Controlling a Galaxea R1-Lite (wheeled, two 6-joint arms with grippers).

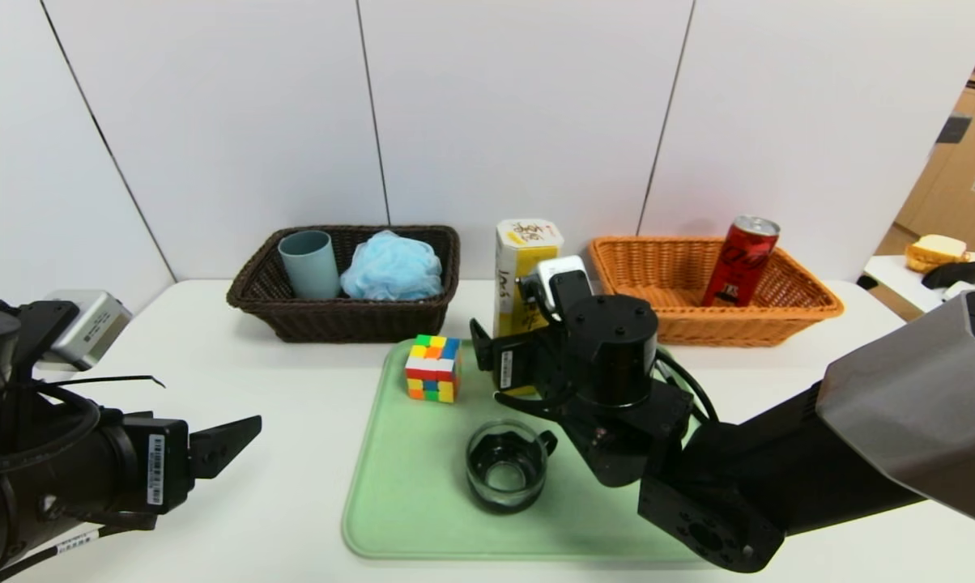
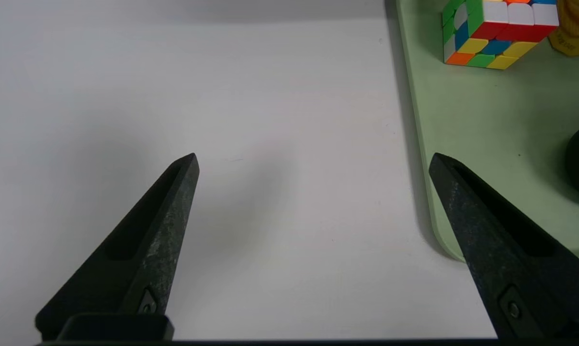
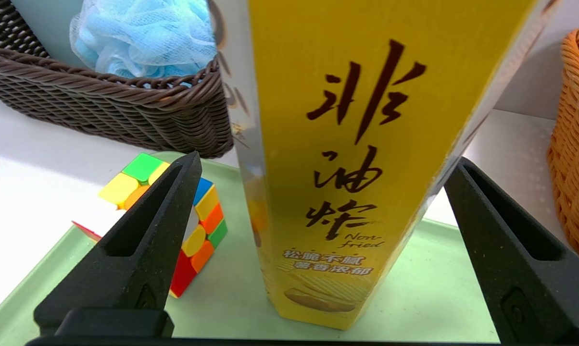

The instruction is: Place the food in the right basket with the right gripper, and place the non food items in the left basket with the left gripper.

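A: Start with the big things. Where do they sit from the right gripper?

B: The green tray lies under it. The orange basket is off to its right and a little beyond; the dark basket is off to its left, already holding the cup and the blue sponge. The can leans inside the orange basket.

A: And the yellow carton?

B: Straight ahead of the right gripper, upright on the tray, standing between the two fingers. They're spread wide, not touching it yet.

A: So the step is the grasp. How to do it well?

B: I'd say ease forward until the carton sits deep between the fingers, keep it centred, and close on two flat faces rather than the corners. It's tall, so a grip too low could let it tip. Lift straight up before swinging right.

A: Anything close by?

B: The cube is just beside the gripper's left finger, so no drifting that way. The glass mug sits behind and below the wrist.

A: The left gripper?

B: Fingers apart, empty, hanging over bare table, with the tray edge at its right finger.
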